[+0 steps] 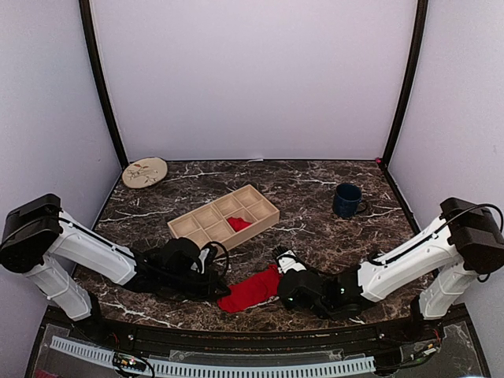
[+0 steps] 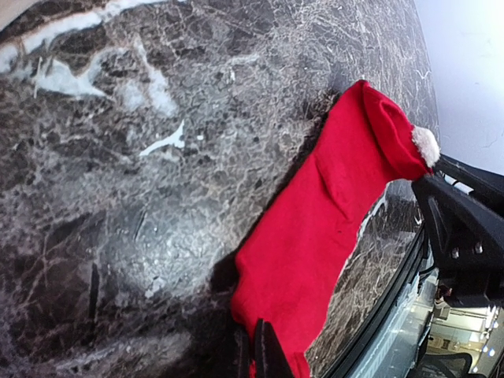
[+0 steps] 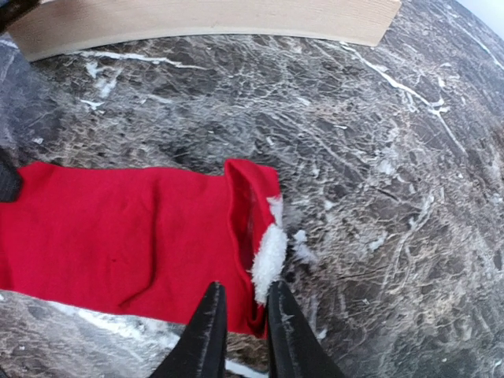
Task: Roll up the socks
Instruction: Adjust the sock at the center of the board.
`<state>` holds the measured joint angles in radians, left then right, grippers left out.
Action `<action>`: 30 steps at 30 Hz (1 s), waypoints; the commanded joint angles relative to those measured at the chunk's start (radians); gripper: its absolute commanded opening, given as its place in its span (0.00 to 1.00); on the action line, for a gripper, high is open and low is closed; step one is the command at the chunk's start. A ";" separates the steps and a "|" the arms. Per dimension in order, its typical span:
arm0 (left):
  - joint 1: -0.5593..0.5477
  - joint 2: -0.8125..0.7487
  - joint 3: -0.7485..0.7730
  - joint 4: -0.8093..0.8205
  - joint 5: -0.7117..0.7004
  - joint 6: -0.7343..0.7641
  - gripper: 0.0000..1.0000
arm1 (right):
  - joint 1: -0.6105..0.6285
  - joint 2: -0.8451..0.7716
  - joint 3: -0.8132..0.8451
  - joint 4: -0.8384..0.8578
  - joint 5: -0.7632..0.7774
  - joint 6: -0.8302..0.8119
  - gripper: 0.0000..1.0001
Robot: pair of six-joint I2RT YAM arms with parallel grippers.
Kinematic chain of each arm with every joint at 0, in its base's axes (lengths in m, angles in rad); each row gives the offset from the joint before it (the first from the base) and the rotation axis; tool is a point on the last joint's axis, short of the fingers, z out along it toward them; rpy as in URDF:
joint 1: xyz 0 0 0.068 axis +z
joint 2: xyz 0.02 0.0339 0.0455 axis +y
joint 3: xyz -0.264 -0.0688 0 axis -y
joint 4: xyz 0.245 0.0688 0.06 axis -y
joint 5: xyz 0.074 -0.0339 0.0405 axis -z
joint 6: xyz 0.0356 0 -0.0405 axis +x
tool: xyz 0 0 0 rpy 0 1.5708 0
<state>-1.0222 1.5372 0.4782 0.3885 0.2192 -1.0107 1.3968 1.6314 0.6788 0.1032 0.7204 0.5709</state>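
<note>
Lying flat near front edge of marble table [image 1: 315, 189]: red sock [image 1: 250, 291], white-trimmed cuff [image 3: 269, 256] folded over. Right gripper [image 3: 244, 290] narrowly parted, straddling cuff corner, not clamped. Left gripper [image 2: 257, 335] closed at opposite end; fabric pinch unclear. Wooden compartment tray [image 1: 197, 228] behind.

Red sock [image 1: 250, 290], white-veined dark marble table [image 1: 315, 189].

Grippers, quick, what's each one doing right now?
Left gripper: shut, pinching the red sock.
Right gripper: slightly open over the sock's folded end.
</note>
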 commanded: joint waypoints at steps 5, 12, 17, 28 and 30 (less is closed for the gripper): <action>-0.017 0.051 0.026 0.079 -0.007 -0.021 0.00 | 0.041 -0.082 -0.002 -0.049 -0.046 0.018 0.30; -0.018 0.056 0.032 0.073 -0.008 -0.017 0.00 | 0.046 -0.098 -0.022 -0.062 -0.073 0.060 0.34; -0.019 0.054 0.029 0.065 -0.009 -0.017 0.00 | 0.045 -0.158 -0.056 -0.078 -0.043 0.143 0.34; -0.019 0.039 0.005 0.046 -0.018 -0.020 0.00 | -0.161 -0.383 -0.138 -0.190 -0.143 0.476 0.36; -0.019 0.037 0.005 0.041 -0.016 -0.018 0.00 | -0.200 -0.405 -0.175 -0.137 -0.221 0.524 0.38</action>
<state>-1.0370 1.5894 0.4911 0.4477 0.2115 -1.0313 1.2564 1.2636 0.5713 -0.0742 0.6319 0.9501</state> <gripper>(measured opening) 0.038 0.362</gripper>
